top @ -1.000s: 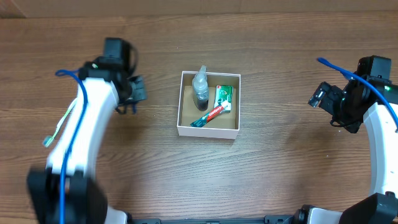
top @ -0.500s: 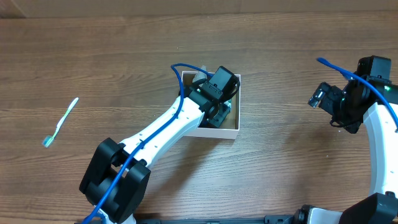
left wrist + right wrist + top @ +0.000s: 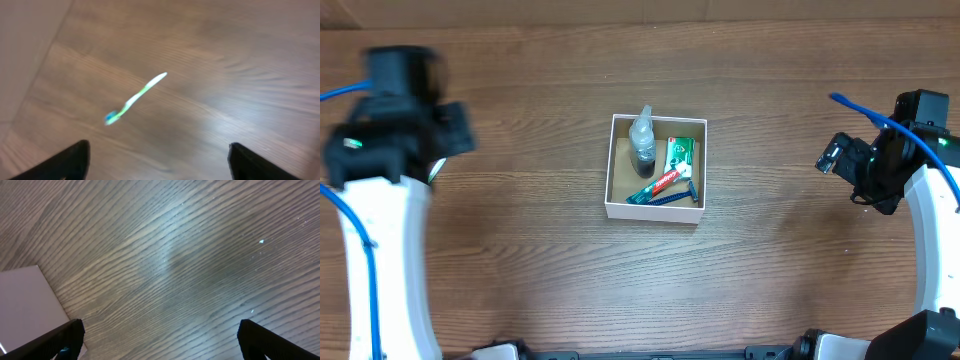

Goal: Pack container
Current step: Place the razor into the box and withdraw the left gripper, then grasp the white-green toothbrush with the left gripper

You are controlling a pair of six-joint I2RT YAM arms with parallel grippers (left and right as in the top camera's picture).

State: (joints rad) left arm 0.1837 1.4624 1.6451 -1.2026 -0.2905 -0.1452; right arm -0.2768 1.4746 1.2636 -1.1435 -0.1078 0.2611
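wooden table (image 3: pixel 770 270) | container (image 3: pixel 653 212) midway between both jaw pairs, well apart from each, bottle (image 3: pixel 642 138) inside | left gripper (image 3: pixel 159 167) jaws spread wide, empty | right gripper (image 3: pixel 165 345) jaws spread wide, empty | toothbrush (image 3: pixel 135 98) flat on wood ahead of left jaws, untouched

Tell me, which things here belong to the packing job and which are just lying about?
Job: container, with bottle, toothpaste tube, green packet and blue-handled item inside; toothbrush, probably next.
Lying about: nothing that I can see; the wooden table is just the surface.
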